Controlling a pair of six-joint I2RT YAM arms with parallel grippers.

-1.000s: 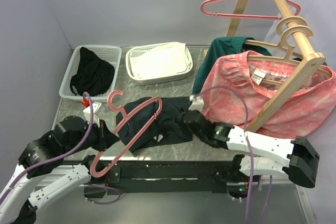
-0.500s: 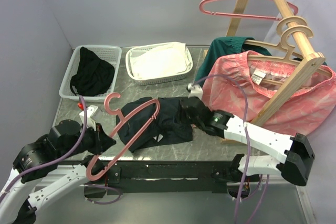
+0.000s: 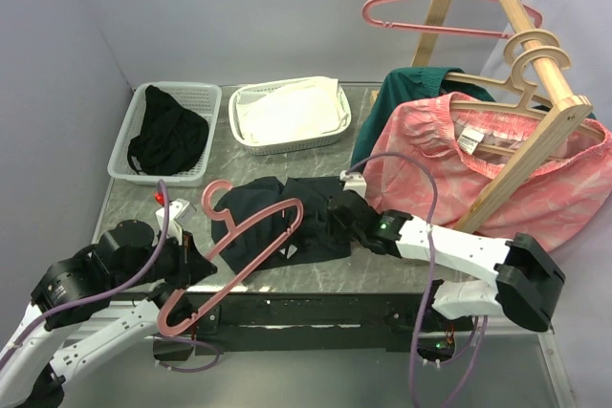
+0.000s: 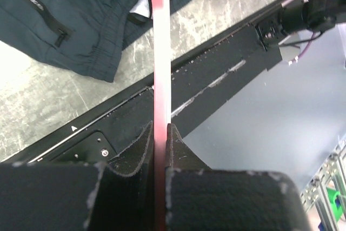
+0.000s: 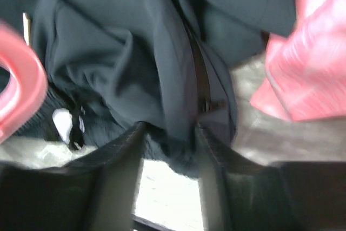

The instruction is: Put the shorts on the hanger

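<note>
Beyond the left pincer (image 4: 160,131), a grey basket (image 3: 182,86) held a black garment (image 3: 167,136); beyond the right pincer (image 5: 168,140), a white basket (image 3: 292,143) held a folded white cloth (image 3: 287,112). The left pincer was clamped together on a thin bar of the hanger (image 4: 161,52), which was lifted off the table (image 3: 129,200). The hanger's long axis ran diagonally, from its near end just beside that pincer up and away to a far tip over the shorts (image 3: 316,236); its hook pointed away, toward the grey basket. The shorts lay crumpled between the two pincers, and the right one was closing on a fold of them at their right edge
</note>
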